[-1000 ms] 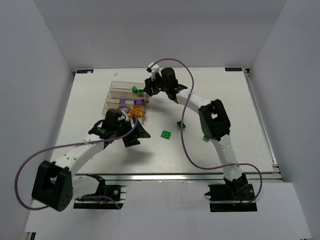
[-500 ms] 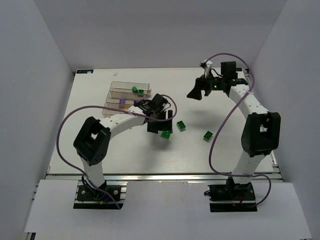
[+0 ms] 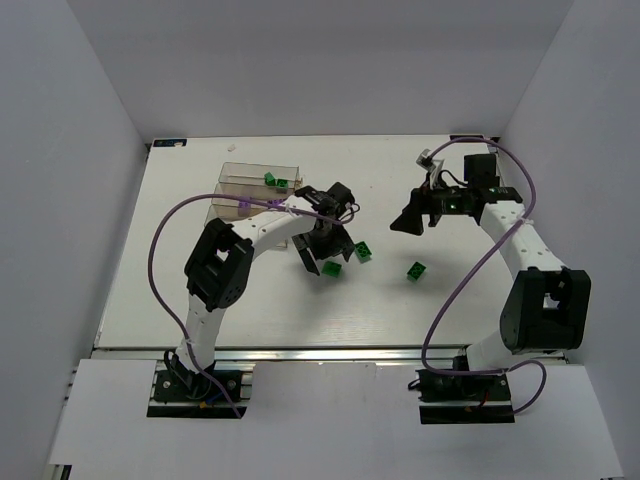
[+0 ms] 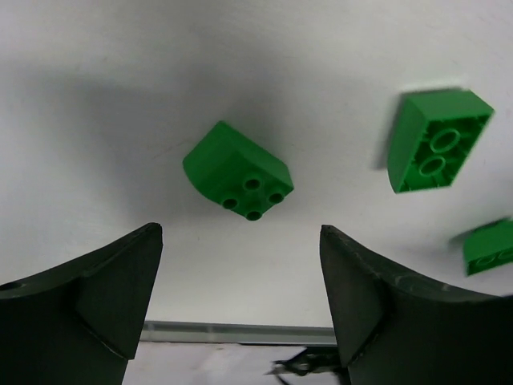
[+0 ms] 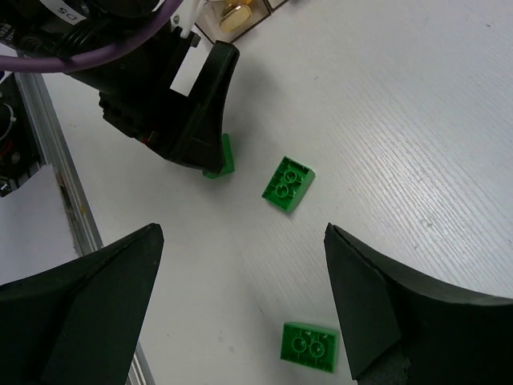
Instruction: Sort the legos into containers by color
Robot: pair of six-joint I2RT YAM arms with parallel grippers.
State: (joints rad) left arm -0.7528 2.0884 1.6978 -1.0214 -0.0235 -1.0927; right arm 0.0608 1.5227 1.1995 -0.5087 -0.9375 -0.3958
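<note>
A: Noting the left claw (image 4: 240, 233): fingers spread wide, nothing held. A green brick (image 4: 238, 171), studs showing, lies on the table (image 4: 120, 80) just ahead of the gap between its tips.

B: And the right claw (image 5: 242, 233)?

A: Wide open too, empty, hovering above the table. A second green brick (image 5: 288, 184) lies ahead of its gap, and a third green brick (image 5: 309, 347) lies close by one finger.

B: Containers?

A: The clear bins (image 3: 255, 180) sit off to the side of the left claw, well apart from the right one. The far bin holds two binned green bricks (image 3: 276, 181).
</note>
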